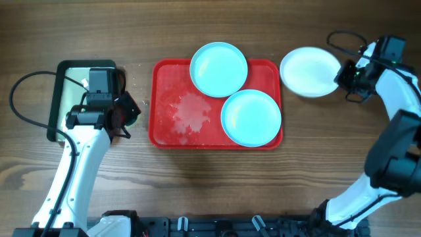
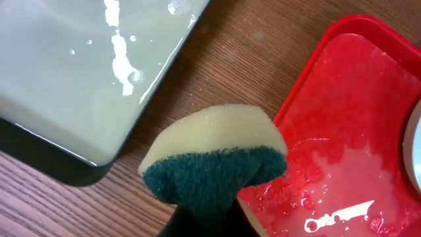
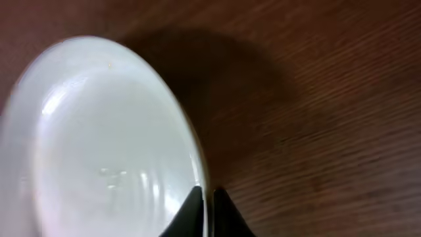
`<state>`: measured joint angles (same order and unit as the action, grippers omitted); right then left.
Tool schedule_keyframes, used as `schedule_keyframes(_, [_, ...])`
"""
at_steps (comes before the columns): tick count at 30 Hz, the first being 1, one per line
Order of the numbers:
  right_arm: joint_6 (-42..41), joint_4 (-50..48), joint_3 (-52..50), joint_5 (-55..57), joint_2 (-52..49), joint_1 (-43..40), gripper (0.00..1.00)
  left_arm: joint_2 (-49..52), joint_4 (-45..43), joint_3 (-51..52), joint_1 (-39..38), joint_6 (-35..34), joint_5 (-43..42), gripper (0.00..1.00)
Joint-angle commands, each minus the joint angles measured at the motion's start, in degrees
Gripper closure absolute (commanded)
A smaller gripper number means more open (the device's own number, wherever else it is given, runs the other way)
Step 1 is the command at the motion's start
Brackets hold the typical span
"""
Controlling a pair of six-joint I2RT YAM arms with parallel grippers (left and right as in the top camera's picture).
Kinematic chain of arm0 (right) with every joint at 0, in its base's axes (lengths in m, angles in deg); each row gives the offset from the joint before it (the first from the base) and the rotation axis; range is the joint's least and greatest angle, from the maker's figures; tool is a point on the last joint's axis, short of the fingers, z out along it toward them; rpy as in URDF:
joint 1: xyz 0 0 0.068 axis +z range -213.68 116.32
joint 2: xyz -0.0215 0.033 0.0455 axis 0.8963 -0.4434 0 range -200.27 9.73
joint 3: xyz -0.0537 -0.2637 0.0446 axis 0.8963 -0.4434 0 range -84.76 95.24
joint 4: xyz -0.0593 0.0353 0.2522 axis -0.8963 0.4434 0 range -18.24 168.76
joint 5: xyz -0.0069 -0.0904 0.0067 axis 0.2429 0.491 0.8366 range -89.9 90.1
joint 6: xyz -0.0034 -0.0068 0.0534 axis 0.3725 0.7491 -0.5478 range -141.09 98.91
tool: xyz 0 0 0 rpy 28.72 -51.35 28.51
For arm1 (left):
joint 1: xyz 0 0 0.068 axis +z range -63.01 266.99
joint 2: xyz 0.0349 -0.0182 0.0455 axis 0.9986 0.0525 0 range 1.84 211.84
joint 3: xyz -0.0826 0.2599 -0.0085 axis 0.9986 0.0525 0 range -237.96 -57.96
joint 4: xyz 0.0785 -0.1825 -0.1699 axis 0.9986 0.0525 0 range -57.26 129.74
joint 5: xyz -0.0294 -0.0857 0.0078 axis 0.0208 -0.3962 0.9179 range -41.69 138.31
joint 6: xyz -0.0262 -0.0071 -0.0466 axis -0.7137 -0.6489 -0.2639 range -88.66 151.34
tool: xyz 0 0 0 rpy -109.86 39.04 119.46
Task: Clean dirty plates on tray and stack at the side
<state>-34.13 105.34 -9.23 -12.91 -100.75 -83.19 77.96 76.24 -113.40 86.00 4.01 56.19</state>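
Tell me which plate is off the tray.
The white plate, pinched by the right gripper beside the tray; both turquoise plates rest on it.

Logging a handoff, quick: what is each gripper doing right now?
Left gripper: closed, holding the sponge.
Right gripper: closed, fingers pinching the rim of the white plate.

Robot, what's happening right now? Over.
Left gripper shut on sponge beside tray. Right gripper shut on white plate, off tray. Two blue plates on tray. Nothing blocking.
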Motion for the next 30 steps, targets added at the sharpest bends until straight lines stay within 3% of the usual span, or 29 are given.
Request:
schedule_keyframes(1, [0.2, -0.5, 0.2, 0.2, -1.4, 0.1, 0.78, 0.0, -0.2, 0.0, 0.4, -0.6, 0.5, 0.96])
schedule_keyframes(3, [-1.1, 0.2, 0.2, -10.5, 0.5, 0.2, 0.65, 0.0, -0.2, 0.0, 0.4, -0.6, 0.5, 0.96])
schedule_keyframes(4, [-1.7, -0.3, 0.2, -19.4, 1.5, 0.3, 0.48, 0.0, -0.2, 0.0, 0.4, -0.6, 0.5, 0.96])
schedule_keyframes(5, [-2.2, -1.4, 0.2, -26.1, 2.5, 0.7, 0.2, 0.0, -0.2, 0.0, 0.4, -0.6, 0.5, 0.96])
schedule_keyframes(6, [-2.3, -2.3, 0.2, -30.1, 3.2, 1.3, 0.0, 0.0, -0.2, 0.0, 0.4, -0.6, 0.5, 0.96])
schedule_keyframes(10, [-5.6, -10.2, 0.2, -30.2, 4.9, 12.2, 0.0, 0.0, -0.8, 0.0, 0.4, -0.6, -2.1, 0.96])
schedule_keyframes(13, [-13.4, -14.4, 0.2, -7.3, 3.9, 25.0, 0.04, 0.0, -1.6, 0.0, 0.4, -0.6, -4.4, 0.96])
schedule_keyframes(17, [-22.4, -15.0, 0.2, 20.2, 1.8, 38.2, 0.33, 0.0, -0.7, 0.0, 0.4, -0.5, -5.5, 0.96])
schedule_keyframes(19, [-23.2, -16.1, 0.2, 20.8, 0.0, 39.8, 0.41, 0.0, -0.5, 0.0, 0.4, -0.5, -5.5, 0.96])
schedule_keyframes(26, [-23.2, -19.6, 0.2, 14.0, -7.3, 39.9, 0.47, 0.0, -0.5, 0.0, 0.4, -0.5, -5.5, 0.96])
schedule_keyframes(30, [-23.4, -19.4, 0.2, 14.1, -8.9, 39.9, 0.71, 0.0, -0.5, 0.0, 0.4, -0.5, -5.5, 0.96])
